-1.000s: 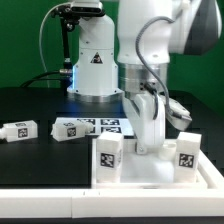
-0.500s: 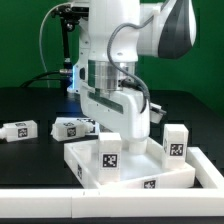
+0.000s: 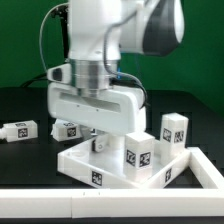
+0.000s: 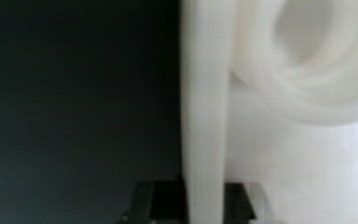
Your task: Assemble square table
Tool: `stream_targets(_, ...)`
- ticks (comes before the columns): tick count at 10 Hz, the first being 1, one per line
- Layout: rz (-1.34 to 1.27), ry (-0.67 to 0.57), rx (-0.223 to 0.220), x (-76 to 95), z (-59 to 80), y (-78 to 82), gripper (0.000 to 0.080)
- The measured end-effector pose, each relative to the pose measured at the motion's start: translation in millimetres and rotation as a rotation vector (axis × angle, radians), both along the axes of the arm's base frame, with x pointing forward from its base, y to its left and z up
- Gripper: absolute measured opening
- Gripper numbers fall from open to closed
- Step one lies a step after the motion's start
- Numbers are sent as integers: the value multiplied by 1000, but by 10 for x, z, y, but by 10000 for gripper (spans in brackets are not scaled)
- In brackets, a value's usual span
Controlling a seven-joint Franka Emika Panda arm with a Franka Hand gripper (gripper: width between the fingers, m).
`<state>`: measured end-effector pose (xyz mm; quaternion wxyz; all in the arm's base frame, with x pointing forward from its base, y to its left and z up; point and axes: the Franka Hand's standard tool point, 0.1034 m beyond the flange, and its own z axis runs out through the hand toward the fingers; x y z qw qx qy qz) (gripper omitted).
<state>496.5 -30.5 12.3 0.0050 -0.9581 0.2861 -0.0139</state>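
The white square table top (image 3: 84, 163) lies on the black table, turned with a corner toward the front. Two white tagged legs stand upright in it, one at the back right (image 3: 175, 130) and one nearer the front (image 3: 138, 152). My gripper (image 3: 100, 142) reaches down onto the top's back-left rim and is shut on it. In the wrist view the rim wall (image 4: 208, 110) runs between my dark fingertips (image 4: 158, 203), with a round corner socket (image 4: 318, 70) beside it. Two loose legs lie at the exterior view's left, one far left (image 3: 18, 130) and one (image 3: 66, 129) partly behind my arm.
A white ledge (image 3: 40, 205) runs along the table's front edge. The arm's bulk hides the robot base and the marker board behind it. Black table surface (image 3: 25, 165) shows at the exterior view's left front.
My gripper has swung toward the exterior view's left and turned the table top with it. The two upright legs have moved round to the right side. The loose legs have not moved.
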Motion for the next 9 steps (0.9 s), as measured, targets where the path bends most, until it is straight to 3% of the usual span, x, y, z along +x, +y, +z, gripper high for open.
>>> stream_targets(4, 227, 6, -13, -5, -9, -62, 55)
stream_targets(7, 684, 5, -8, 419, 124, -328, 55)
stream_targets(9, 808, 15, -21, 396, 101, -356, 55)
